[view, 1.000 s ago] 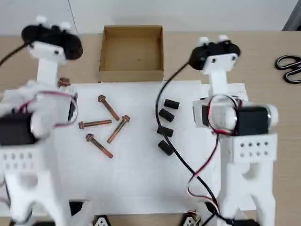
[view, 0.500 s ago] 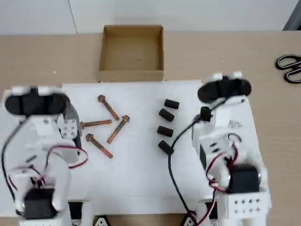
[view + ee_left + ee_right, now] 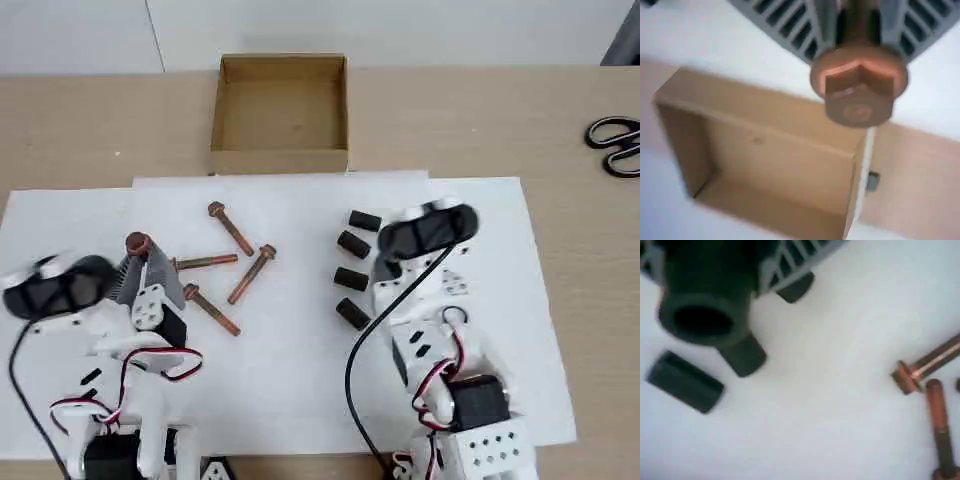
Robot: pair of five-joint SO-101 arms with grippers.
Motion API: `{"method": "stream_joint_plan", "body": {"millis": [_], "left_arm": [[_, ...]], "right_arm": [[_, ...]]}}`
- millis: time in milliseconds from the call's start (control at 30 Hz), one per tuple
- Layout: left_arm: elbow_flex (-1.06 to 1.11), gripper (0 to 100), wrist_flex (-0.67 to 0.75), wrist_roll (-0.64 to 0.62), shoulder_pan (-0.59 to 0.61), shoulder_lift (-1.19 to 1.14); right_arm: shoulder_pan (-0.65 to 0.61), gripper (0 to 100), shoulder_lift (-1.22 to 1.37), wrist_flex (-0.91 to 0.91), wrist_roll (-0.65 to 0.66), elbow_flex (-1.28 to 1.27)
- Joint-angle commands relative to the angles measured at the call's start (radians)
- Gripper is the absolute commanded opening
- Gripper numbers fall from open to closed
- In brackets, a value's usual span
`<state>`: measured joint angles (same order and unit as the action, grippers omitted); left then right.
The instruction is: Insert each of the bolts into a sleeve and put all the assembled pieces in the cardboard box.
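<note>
My left gripper (image 3: pixel 139 262) is shut on a copper bolt (image 3: pixel 137 243), head up, over the left part of the white sheet. In the left wrist view the bolt's hex head (image 3: pixel 857 92) sticks out of the grey fingers (image 3: pixel 785 20), with the empty cardboard box (image 3: pixel 765 160) beyond. My right gripper (image 3: pixel 710 270) is shut on a black sleeve (image 3: pixel 702 305), its bore facing the camera, just above the loose sleeves (image 3: pixel 685 382). Several loose bolts (image 3: pixel 230 228) lie left of centre. Several sleeves (image 3: pixel 353 243) stand in a column beside the right arm (image 3: pixel 425 230).
The cardboard box (image 3: pixel 282 110) stands at the far edge of the white sheet (image 3: pixel 300 370). Scissors (image 3: pixel 615 140) lie on the wood at the far right. Two bolts (image 3: pixel 927 365) lie apart from the sleeves in the right wrist view.
Both arms have folded back toward the near edge. The left gripper carried its bolt nearer along the sheet's left side. The right arm's head came down beside the sleeve column.
</note>
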<state>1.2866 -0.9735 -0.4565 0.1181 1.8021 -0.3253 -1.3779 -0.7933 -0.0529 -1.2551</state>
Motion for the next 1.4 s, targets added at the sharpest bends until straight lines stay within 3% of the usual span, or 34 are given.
{"method": "stream_joint_plan", "body": {"millis": [0,233,400,833,1367], "left_arm": [[0.024,0,0.083,-0.057,-0.021,0.012],[0.093,0,0.278,-0.058,-0.137,0.014],[0.105,0,0.302,-0.058,-0.229,0.014],[0.105,0,0.305,-0.060,-0.417,0.014],[0.110,0,0.373,-0.060,-0.474,0.008]], "right_arm": [[-0.074,0.2,-0.058,0.147,-0.014,-0.075],[-0.240,0.2,-0.173,0.314,-0.011,-0.253],[-0.315,0.2,-0.254,0.315,-0.011,-0.311],[-0.377,0.2,-0.381,0.312,0.011,-0.400],[-0.420,0.2,-0.403,0.312,0.038,-0.399]]}}
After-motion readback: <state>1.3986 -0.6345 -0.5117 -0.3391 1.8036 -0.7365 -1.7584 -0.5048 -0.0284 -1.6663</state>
